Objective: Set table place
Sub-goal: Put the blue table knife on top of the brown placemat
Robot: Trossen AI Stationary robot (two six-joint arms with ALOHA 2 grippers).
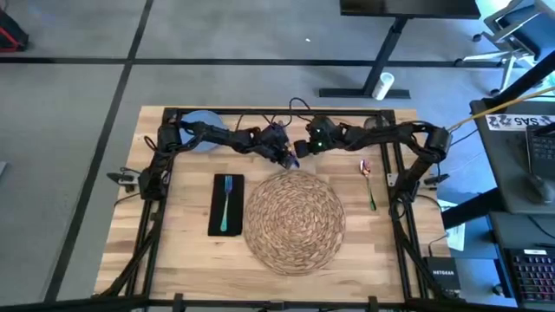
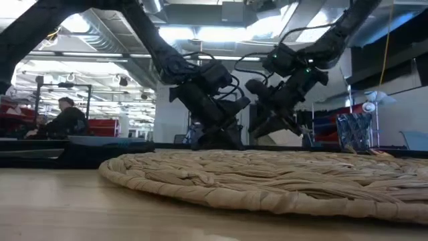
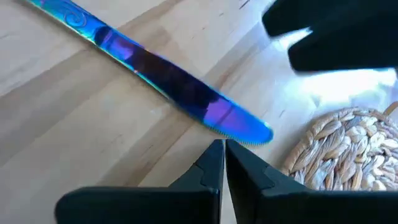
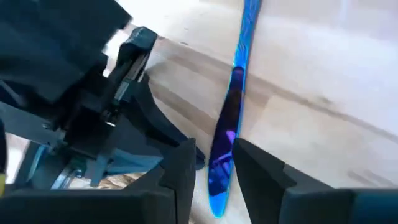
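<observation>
Overhead, nearest: woven placemat centred on table. At its 9 o'clock, teal fork on black napkin. At 12 o'clock, iridescent blue knife lies flat. Left gripper pressed together beside blade; right gripper spread, straddling knife. Knife likely thin, stiff, slippery: pinch handle edges.

A: What colour is the knife?
B: Iridescent blue and purple, with swirls on the handle.
A: The desk?
B: Light wood with darker planks and a black frame.
A: The rest?
B: Tan spiral-woven placemat, black napkin, teal fork, pale blue plate.
</observation>
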